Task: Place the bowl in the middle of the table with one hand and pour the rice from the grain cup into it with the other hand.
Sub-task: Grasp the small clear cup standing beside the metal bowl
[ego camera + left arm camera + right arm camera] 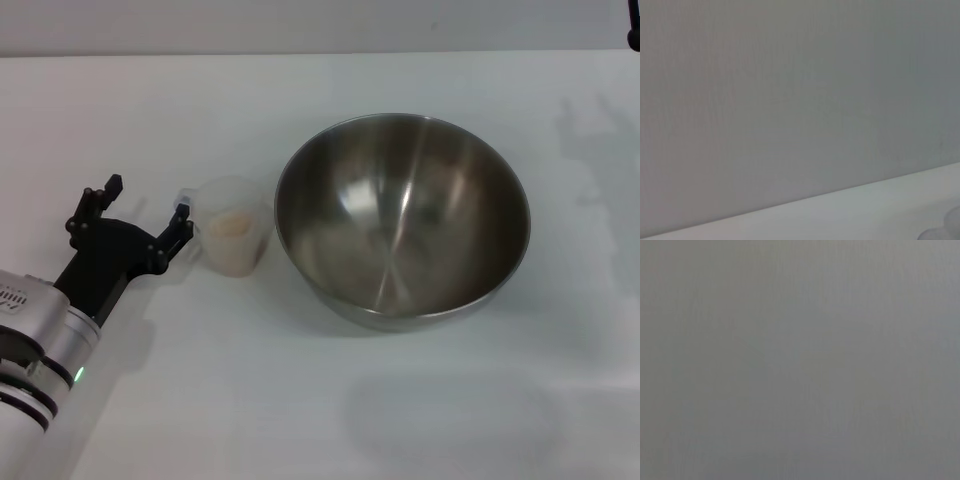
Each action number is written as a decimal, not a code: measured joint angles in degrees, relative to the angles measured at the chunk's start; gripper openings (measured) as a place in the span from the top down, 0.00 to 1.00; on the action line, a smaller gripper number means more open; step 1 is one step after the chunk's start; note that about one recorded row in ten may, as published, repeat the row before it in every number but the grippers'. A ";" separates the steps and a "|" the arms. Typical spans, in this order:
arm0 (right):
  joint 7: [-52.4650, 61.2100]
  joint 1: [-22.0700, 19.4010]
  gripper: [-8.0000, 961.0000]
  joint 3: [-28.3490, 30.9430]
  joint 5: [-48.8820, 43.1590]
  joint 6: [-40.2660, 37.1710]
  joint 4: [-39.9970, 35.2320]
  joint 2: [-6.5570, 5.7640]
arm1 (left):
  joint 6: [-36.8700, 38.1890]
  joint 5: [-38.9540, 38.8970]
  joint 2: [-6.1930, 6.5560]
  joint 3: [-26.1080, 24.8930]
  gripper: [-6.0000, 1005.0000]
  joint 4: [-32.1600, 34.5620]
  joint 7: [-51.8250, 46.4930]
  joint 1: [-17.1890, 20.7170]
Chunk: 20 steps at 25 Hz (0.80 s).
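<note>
The steel bowl (pixel 402 218) stands upright on the white table (pixel 300 400), right of centre, and is empty. The clear grain cup (pixel 234 237) stands just left of it, upright, with a small heap of pale rice (pixel 232 224) inside. My left gripper (pixel 146 208) is open at the cup's left. One fingertip (pixel 181 213) is at the cup's small side handle and the other (pixel 112 185) is farther left. Only a dark bit of the right arm (pixel 634 30) shows at the top right corner. The wrist views show blank grey wall and table.
Faint shadows lie on the table at the front right and far right. The table's back edge (pixel 320 53) runs along the top of the head view.
</note>
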 joint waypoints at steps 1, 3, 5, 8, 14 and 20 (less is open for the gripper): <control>0.00 0.04 0.52 0.00 0.00 0.06 0.00 0.00 | -0.02 0.00 0.00 -0.01 0.14 0.00 0.00 -0.06; 0.00 0.10 0.52 0.00 0.01 0.11 0.00 0.01 | -0.03 0.00 0.00 -0.02 0.14 0.00 0.00 -0.07; 0.00 0.12 0.52 0.00 0.02 0.11 0.00 0.02 | -0.04 0.00 0.00 -0.14 0.14 0.00 0.00 -0.13; 0.00 0.19 0.52 0.00 0.05 0.11 0.00 0.02 | 0.00 0.06 0.01 -0.52 0.14 -0.01 0.00 -0.18; 0.00 0.30 0.52 0.00 0.08 0.16 -0.15 0.02 | 0.20 0.33 0.07 -0.56 0.15 -0.48 0.00 -0.28; 0.00 0.29 0.52 0.00 0.09 0.19 -0.34 0.02 | 0.17 0.50 0.02 -0.16 0.31 -0.84 0.00 -0.37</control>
